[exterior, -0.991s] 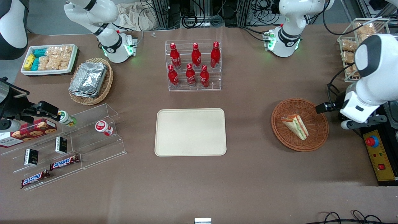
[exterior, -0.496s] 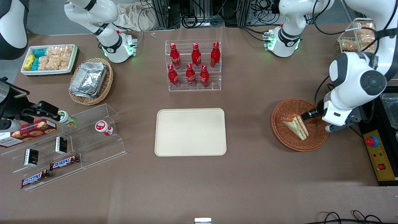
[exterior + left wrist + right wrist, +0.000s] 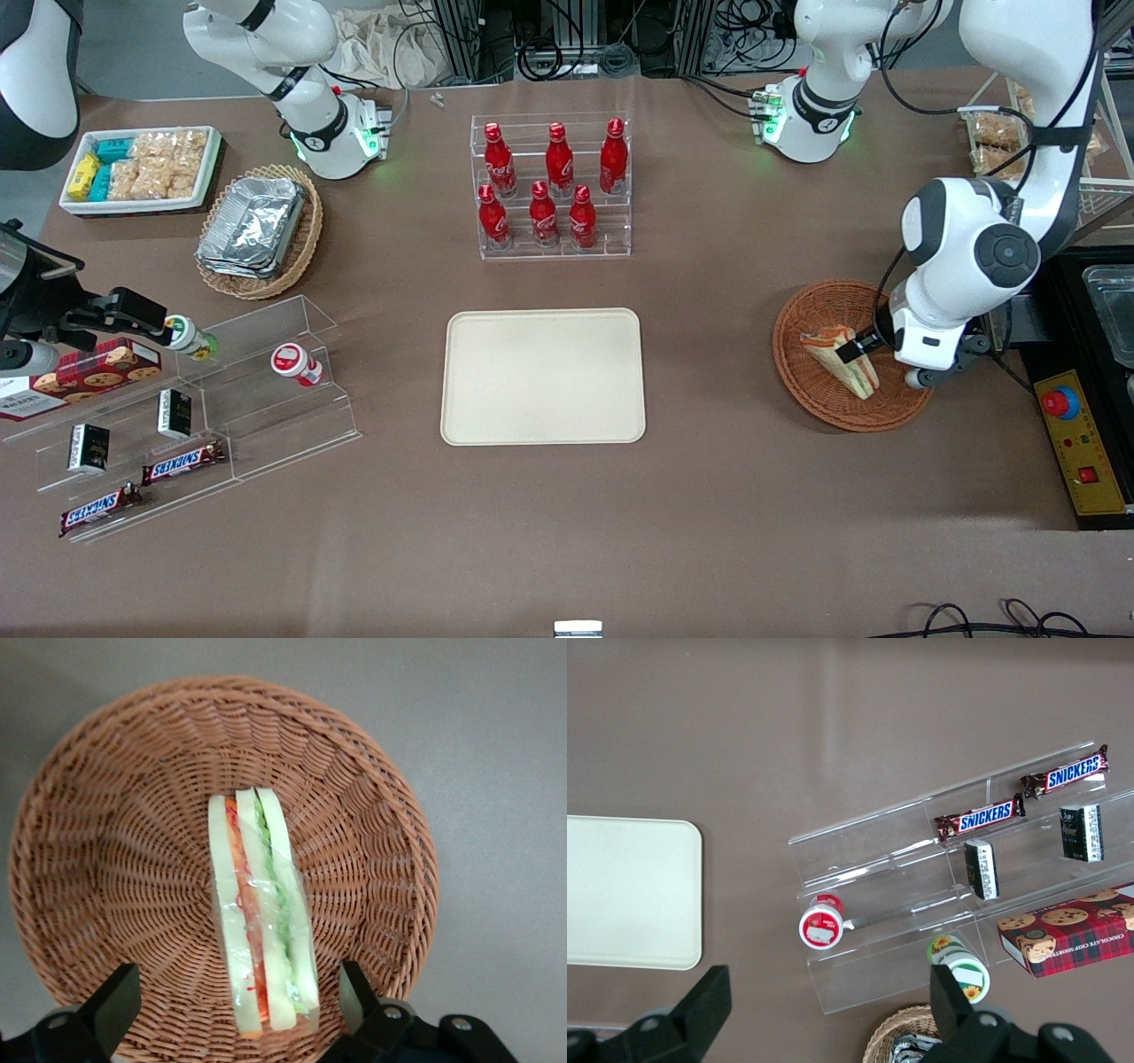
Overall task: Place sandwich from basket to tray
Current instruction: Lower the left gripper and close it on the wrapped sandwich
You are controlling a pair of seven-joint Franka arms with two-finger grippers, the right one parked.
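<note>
We are reaching our left arm (image 3: 970,257) down with the wrist bent low; our gripper (image 3: 235,1005) is pointing downward; its fingers (image 3: 111,1001) are standing wide apart, gripping nothing.

A reddish-brown woven basket (image 3: 372,815) held a pale-bread sandwich (image 3: 259,921) striped orange-red and green, under the black-fingered gripper (image 3: 235,1001); the tray (image 3: 542,376) was plain cream.

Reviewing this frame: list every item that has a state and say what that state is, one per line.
sandwich: on edge in the basket, layers up, not gripped.
basket: holds only the sandwich.
tray: nothing on it.
pincer: open, fingers either side of the sandwich over the basket.
cola bottles: six upright in their clear rack.
</note>
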